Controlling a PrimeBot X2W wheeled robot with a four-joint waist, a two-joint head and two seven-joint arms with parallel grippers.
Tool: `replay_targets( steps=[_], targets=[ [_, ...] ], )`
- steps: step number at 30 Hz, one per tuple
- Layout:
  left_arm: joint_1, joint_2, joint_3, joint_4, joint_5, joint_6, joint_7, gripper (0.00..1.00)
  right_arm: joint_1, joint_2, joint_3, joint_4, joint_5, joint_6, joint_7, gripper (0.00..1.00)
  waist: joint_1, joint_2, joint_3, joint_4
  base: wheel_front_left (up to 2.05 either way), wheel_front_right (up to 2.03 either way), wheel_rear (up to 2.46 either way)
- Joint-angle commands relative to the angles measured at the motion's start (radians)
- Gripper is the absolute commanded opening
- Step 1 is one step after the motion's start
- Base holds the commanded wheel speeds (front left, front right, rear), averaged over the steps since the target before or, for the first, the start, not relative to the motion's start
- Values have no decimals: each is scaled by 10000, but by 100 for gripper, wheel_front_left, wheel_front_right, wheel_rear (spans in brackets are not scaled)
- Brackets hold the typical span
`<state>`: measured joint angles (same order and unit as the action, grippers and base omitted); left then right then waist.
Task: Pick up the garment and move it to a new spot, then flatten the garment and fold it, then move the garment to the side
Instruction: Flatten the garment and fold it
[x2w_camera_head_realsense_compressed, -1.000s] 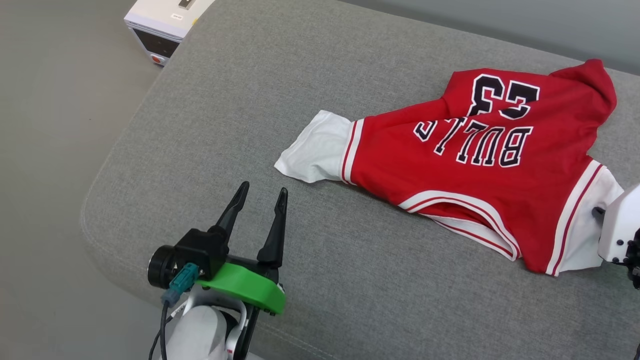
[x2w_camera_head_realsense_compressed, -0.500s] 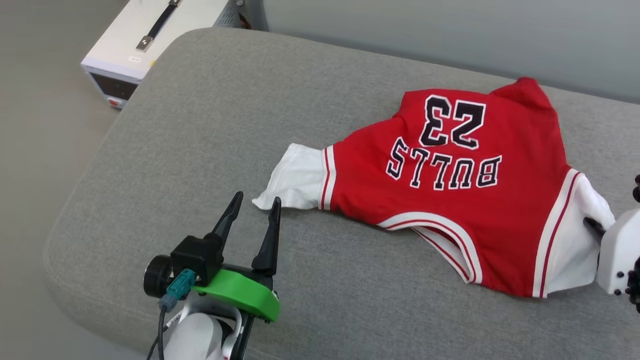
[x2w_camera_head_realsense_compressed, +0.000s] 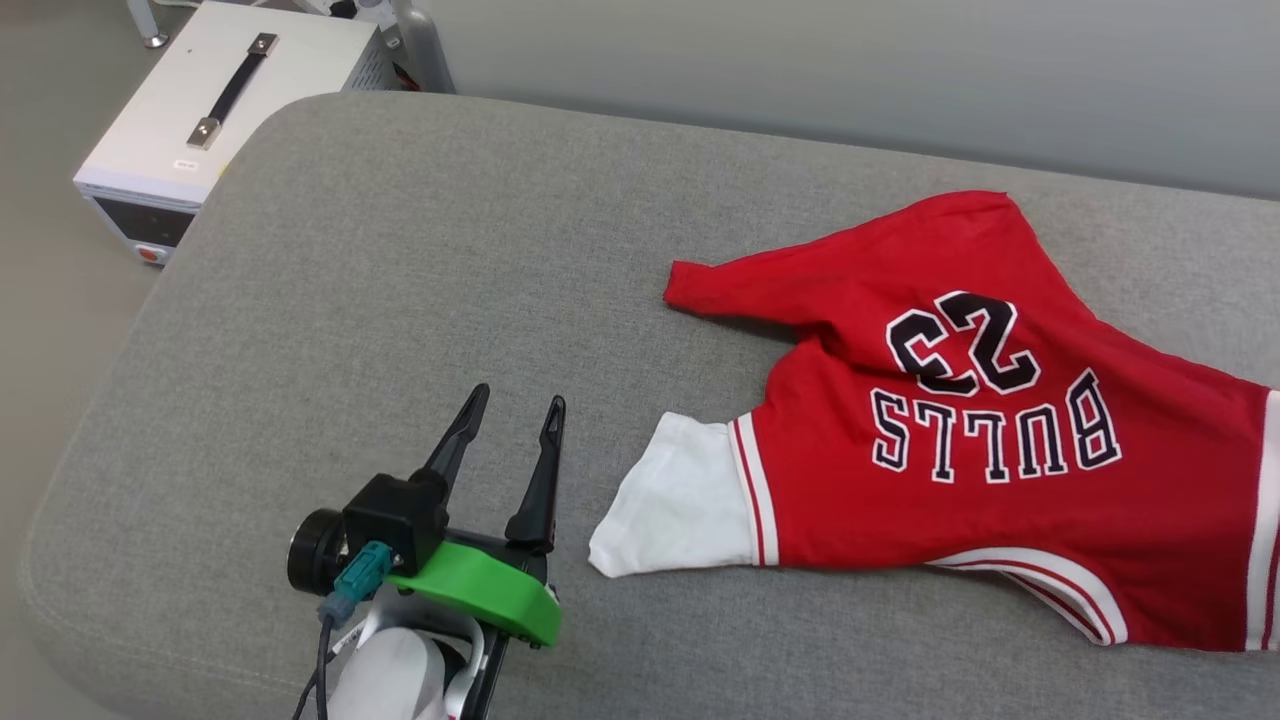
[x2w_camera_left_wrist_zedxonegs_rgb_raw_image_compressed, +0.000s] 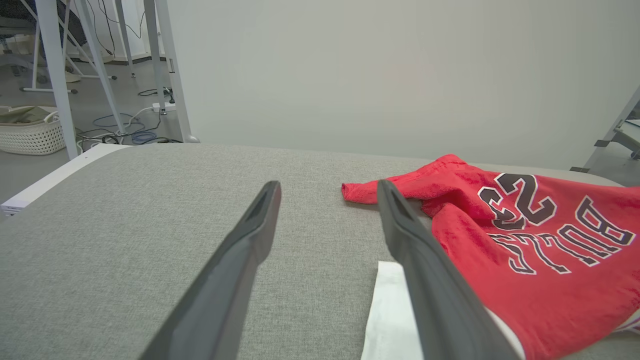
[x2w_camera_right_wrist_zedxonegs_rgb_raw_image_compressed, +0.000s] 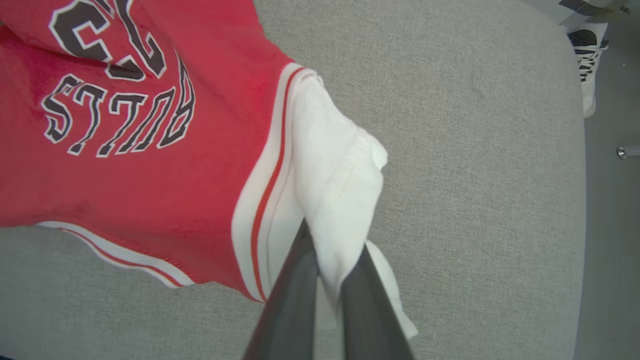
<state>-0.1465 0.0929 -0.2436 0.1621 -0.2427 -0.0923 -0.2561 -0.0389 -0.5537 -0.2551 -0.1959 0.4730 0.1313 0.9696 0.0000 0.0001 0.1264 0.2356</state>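
The garment is a red jersey with black "BULLS 23" lettering facing up, lying rumpled on the right half of the grey cushion. One white sleeve points toward my left gripper, which stands open just left of it with nothing between its fingers. In the left wrist view the garment lies to the right of the open left gripper. In the right wrist view my right gripper is shut on the other white sleeve, which bunches between the fingertips.
A white box with a black handle stands on the floor at the cushion's far left corner. A pale wall runs behind the cushion. Metal frame legs and a woven basket stand beyond. A shoe shows past the cushion's edge.
The head camera has shifted. The garment has been dragged to the right, its right sleeve now past the view's edge, and a red corner has spread out at the back. The left gripper stays open.
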Motion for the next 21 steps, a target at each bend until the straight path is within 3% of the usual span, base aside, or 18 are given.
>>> replay_targets(
  steps=[1,5,14,15,16,21],
  targets=[
    [-163,-21,-2,-26,69,-37,-57,100,-114,-135,-60,153,59,-6,32,0,0,-1,465,230,0,0,0],
    [-364,-69,-85,3,110,-62,-57,100,-531,-662,7,967,38,-6,-176,0,0,-1,933,492,0,0,0],
    [-731,-191,-202,73,126,-112,-57,100,-1719,-1999,679,3797,-407,-6,-1730,1,0,-1,1594,1127,0,0,0],
    [-745,-198,-211,75,126,-117,-57,100,-1798,-2057,733,3958,-469,-6,-1882,33,0,-1,1619,1159,0,0,0],
    [-764,-212,-228,83,127,-125,-57,100,-1981,-2112,757,4320,-611,-6,-2192,100,0,-1,1655,1207,0,0,0],
    [-787,-259,-276,151,141,-139,-57,100,-2471,-2210,942,5572,-1164,-6,-3263,100,0,-1,1638,1260,0,0,0]
  ],
)
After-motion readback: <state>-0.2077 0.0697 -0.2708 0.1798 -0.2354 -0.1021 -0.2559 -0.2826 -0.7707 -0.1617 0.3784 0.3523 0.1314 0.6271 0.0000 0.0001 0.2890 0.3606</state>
